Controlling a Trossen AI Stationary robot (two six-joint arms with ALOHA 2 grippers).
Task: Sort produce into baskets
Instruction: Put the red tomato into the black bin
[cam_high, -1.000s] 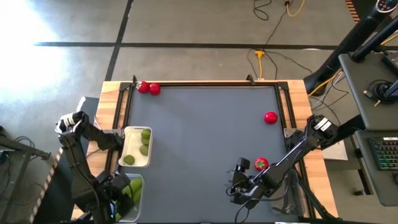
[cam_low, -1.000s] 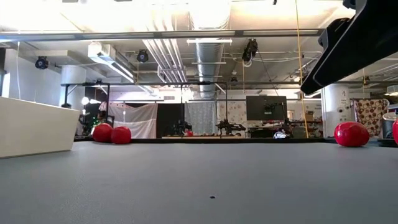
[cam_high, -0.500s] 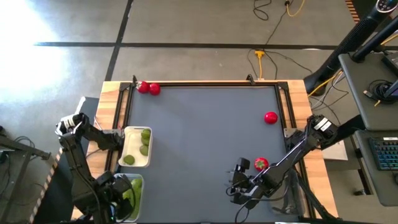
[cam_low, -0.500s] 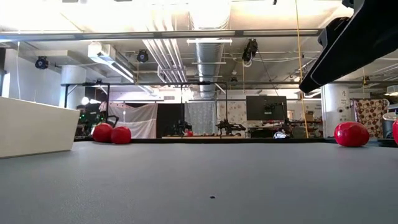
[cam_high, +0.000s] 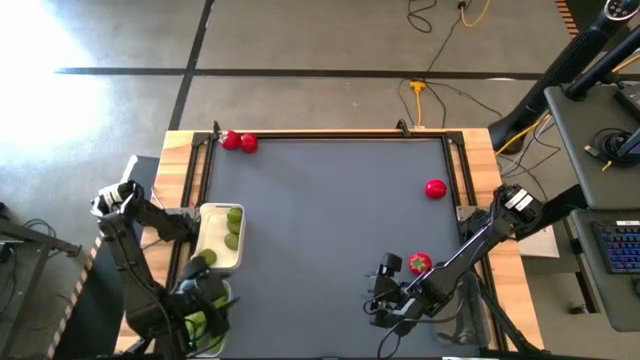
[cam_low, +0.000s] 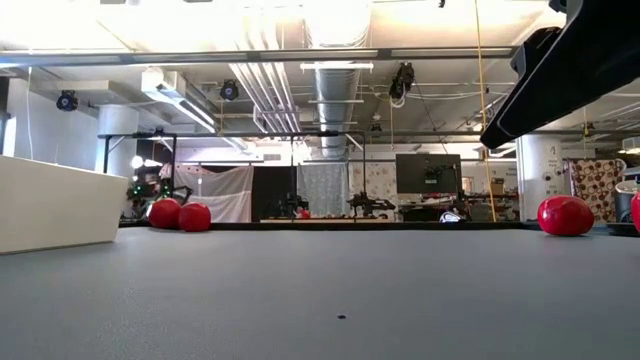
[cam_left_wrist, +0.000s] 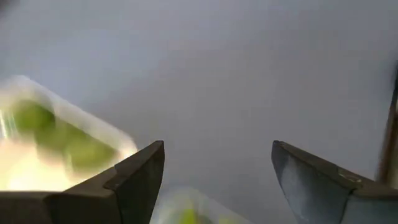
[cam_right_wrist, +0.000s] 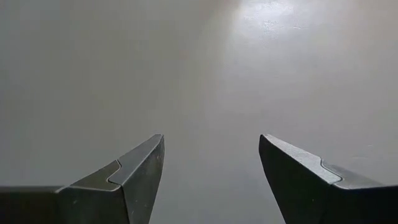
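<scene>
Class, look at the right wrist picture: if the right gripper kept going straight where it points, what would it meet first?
Only bare table shows ahead of the open right gripper; the way looks free, though depth is unclear.

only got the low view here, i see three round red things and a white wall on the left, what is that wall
Observer: It is the side of a white tray at the table's left edge, holding small green pieces.
Operator: where's the left gripper
Observer: The left gripper is over the clear tub just nearer than the tray, jaws open and empty.
Operator: any red i can't see
Observer: Yes, a red tomato sits right beside the right arm, near the right gripper.
Operator: is it holding anything
Observer: No, its wrist view shows open jaws over bare grey table.
</scene>
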